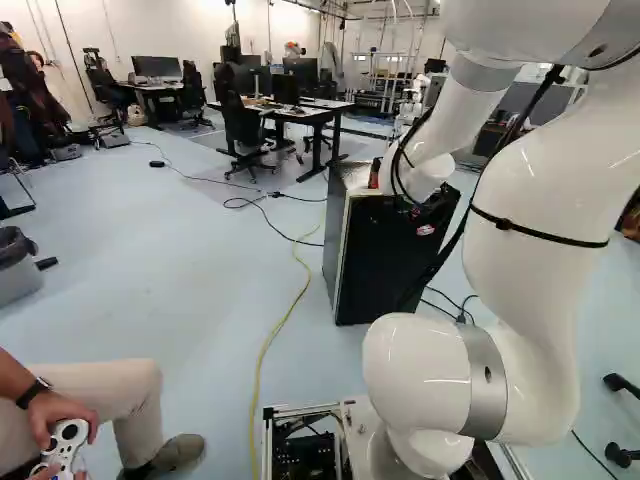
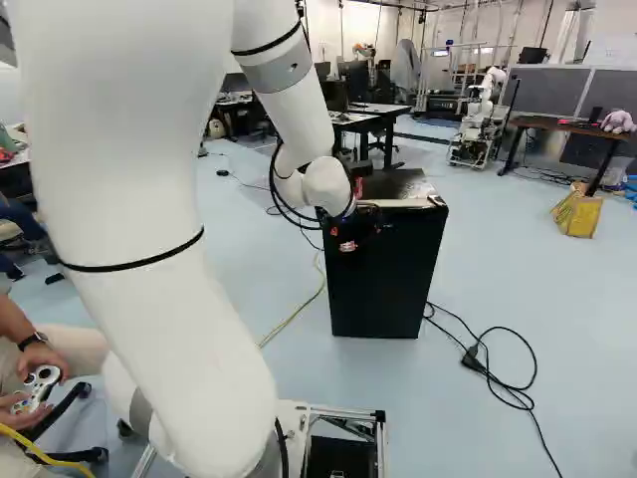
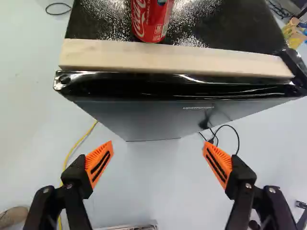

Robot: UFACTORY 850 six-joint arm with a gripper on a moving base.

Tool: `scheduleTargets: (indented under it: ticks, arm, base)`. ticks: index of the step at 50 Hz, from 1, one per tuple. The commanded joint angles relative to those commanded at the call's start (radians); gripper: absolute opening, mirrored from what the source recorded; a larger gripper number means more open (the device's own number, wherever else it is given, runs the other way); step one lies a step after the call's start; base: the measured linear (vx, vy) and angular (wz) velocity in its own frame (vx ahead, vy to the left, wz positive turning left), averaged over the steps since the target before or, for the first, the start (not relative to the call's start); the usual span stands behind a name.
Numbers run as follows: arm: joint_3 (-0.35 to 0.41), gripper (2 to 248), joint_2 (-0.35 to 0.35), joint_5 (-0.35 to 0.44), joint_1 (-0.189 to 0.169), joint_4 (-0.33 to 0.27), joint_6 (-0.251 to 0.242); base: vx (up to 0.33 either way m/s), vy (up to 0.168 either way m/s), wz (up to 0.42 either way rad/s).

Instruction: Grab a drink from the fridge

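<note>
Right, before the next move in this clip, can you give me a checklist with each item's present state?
1. Gripper open: ok, its fingers stand wide apart.
2. Gripper unloaded: ok, nothing is held between the fingers.
3. Red can standing on the fridge: ok, behind the wooden strip.
4. Fingers around the can: not ok, it is ahead of them, beyond the strip.
5. Fridge door open for reaching inside: not ok, it looks shut.
6. Drinks inside the fridge: cannot tell, the interior is hidden.
</note>
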Motion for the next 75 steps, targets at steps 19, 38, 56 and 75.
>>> scheduleTargets:
  ticks: [19,38,56,75]
  arm:
    - [0.107,247,0.098,0.15,-0.001,0.038,0.0]
    - [0.205,247,0.194,0.312,0.025,0.095,0.0]
    - [0.274,247,0.265,0.459,0.066,0.159,0.0]
    - [0.29,247,0.283,0.531,0.099,0.259,0.0]
  base:
    - [0.0,0.0,0.0]
    - [0.0,0.0,0.0]
    - [0.0,0.0,0.0]
    - [0.0,0.0,0.0]
